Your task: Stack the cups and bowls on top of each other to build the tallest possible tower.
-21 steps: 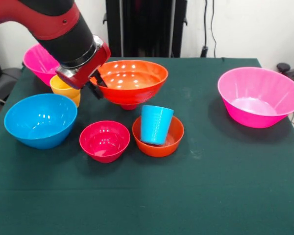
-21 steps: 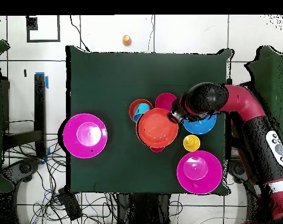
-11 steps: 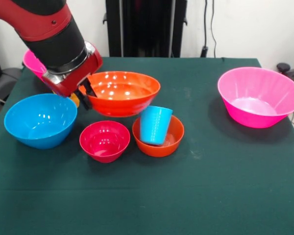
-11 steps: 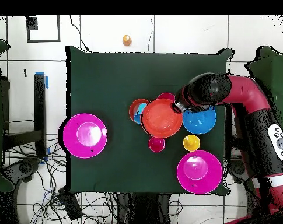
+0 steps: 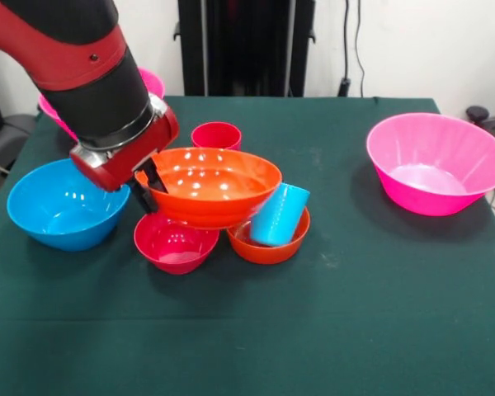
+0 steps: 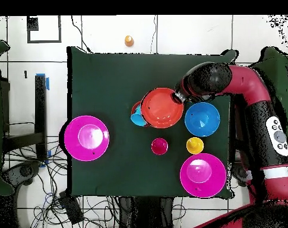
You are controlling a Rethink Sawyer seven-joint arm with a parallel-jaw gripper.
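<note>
Carried forward: wide orange bowl (image 5: pixel 208 196), rim in gripper (image 5: pixel 146 183).

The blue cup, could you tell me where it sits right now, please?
In the front view the blue cup leans tilted in the small orange bowl, its side against the wide orange bowl held by the gripper.
</note>
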